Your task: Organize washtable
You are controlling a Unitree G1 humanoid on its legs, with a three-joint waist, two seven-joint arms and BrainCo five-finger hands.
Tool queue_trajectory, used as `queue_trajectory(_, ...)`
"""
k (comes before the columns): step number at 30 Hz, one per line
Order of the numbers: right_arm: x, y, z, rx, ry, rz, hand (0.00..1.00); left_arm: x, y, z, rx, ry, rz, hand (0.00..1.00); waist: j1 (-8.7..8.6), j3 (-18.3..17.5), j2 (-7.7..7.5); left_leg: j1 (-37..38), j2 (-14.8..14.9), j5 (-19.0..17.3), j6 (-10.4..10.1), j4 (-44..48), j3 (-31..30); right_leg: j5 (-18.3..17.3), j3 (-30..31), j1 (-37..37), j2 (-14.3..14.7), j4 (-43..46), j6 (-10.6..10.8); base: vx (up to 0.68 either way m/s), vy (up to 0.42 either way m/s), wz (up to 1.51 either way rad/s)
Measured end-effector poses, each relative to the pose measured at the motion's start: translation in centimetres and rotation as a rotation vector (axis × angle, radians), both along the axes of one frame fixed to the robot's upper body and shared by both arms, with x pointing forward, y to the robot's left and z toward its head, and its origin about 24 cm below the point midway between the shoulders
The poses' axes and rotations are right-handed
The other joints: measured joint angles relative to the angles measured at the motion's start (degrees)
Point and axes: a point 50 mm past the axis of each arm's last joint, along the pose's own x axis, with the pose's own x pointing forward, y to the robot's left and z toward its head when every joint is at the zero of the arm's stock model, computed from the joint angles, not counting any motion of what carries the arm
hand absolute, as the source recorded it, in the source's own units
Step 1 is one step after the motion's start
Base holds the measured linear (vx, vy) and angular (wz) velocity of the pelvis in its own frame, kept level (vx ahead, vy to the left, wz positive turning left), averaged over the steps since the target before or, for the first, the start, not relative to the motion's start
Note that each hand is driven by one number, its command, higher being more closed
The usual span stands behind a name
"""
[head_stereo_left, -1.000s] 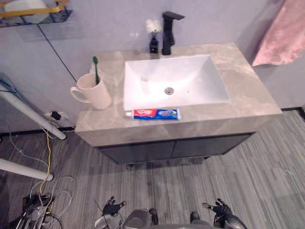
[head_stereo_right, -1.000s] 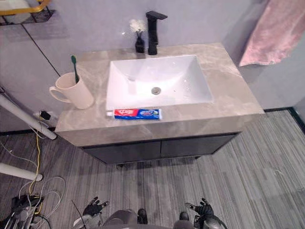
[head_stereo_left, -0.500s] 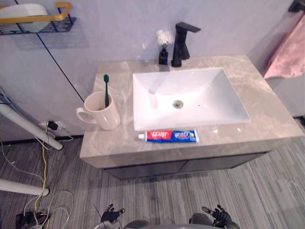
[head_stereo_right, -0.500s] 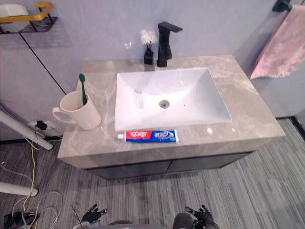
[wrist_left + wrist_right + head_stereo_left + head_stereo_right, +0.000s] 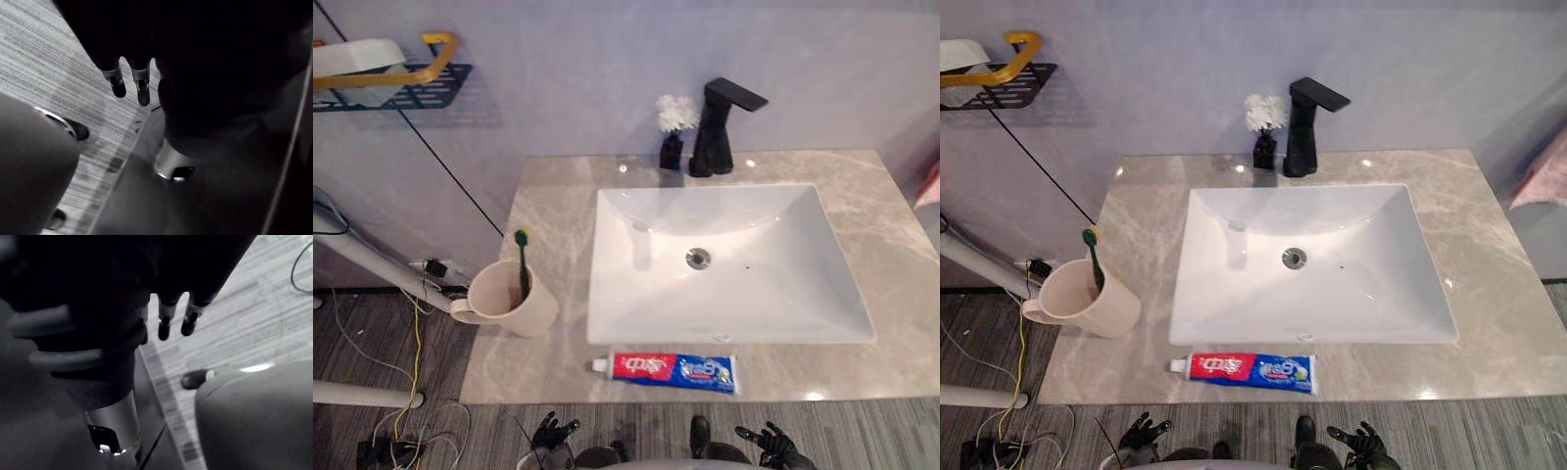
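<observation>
A red, white and blue toothpaste tube (image 5: 667, 370) lies flat on the grey marble washtable (image 5: 544, 196), along its front edge just before the white sink (image 5: 724, 262). A cream mug (image 5: 509, 302) stands at the table's front left corner with a green toothbrush (image 5: 522, 261) upright in it. My left hand (image 5: 551, 432) hangs low at the bottom of the head views, fingers relaxed and holding nothing. My right hand (image 5: 770, 443) hangs likewise at the bottom right, fingers spread. Both are well below and in front of the table's edge.
A black faucet (image 5: 717, 125) and a small black vase of white flowers (image 5: 674, 131) stand behind the sink. A black and gold wall shelf (image 5: 391, 78) hangs at the upper left. A pink towel (image 5: 1540, 168) hangs at the right. Cables (image 5: 406, 392) lie on the floor at left.
The whole picture has shifted: the camera has come closer to the washtable and looks down more steeply. The things on the table have not moved. Both hands stay low.
</observation>
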Motion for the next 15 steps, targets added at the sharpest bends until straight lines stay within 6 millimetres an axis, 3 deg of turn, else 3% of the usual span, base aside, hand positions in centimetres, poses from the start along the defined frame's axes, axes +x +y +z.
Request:
queue_trajectory(3, -0.9, 0.8, -0.4, 0.039, 0.025, -0.014, 0.00, -0.2, 1.1, 0.1, 0.025, 0.010, -0.005, 0.00, -0.06, -0.73, -2.25, 0.71, -1.86, -0.01, 0.01, 1.07, -0.72, 0.50, -0.10, 2.43, -1.93, -2.58, 0.62, 0.20, 0.149, 0.15)
queue_trajectory(9, -2.1, 0.3, -0.5, 0.032, 0.052, -0.049, 0.00, -2.4, 1.4, -0.4, 0.012, 0.101, 0.014, 0.00, -0.04, -1.64, -1.81, 1.55, -3.67, -0.04, 0.02, 5.81, -0.68, 0.69, -0.10, 5.59, -4.26, -2.80, 0.48, 0.14, 0.101, 0.02)
queue_trajectory(10, -2.3, 0.1, -0.5, 0.027, 0.056, -0.046, 0.00, -2.9, 1.7, -0.5, 0.012, 0.124, 0.017, 0.00, 0.03, -1.61, -2.23, -0.96, -4.48, -0.06, -0.01, 11.19, -0.35, 1.02, -0.16, 5.70, -5.56, -2.54, 0.07, 0.18, 0.112, 0.10)
queue_trajectory(11, -2.2, 0.4, -0.5, 0.034, 0.055, -0.045, 0.00, -3.0, 2.3, -0.5, 0.024, 0.128, 0.024, 0.00, -0.01, -0.48, -4.32, -5.14, -4.82, -1.08, 0.44, 18.01, -0.68, 1.21, -0.11, 6.13, -8.42, -2.11, -0.10, 0.15, 0.099, 0.11)
queue_trajectory(12, -3.2, 0.6, -0.7, 0.043, 0.083, -0.049, 0.00, -2.8, 2.5, -0.3, 0.056, 0.114, -0.100, 0.00, -1.46, -0.96, -3.91, -0.46, -2.83, 10.04, 0.04, -8.33, -0.43, -2.91, -1.51, 7.78, -5.62, -4.91, 2.58, 0.07, 0.067, 0.09)
queue_trajectory(15, -3.2, 0.6, -0.7, 0.043, 0.083, -0.049, 0.00, -2.8, 2.5, -0.3, 0.056, 0.114, -0.101, 0.00, -1.45, -0.95, -3.91, -0.46, -2.83, 10.04, 0.04, -8.33, -0.43, -2.91, -1.51, 7.78, -5.62, -4.91, 2.58, 0.00, 0.000, 0.00)
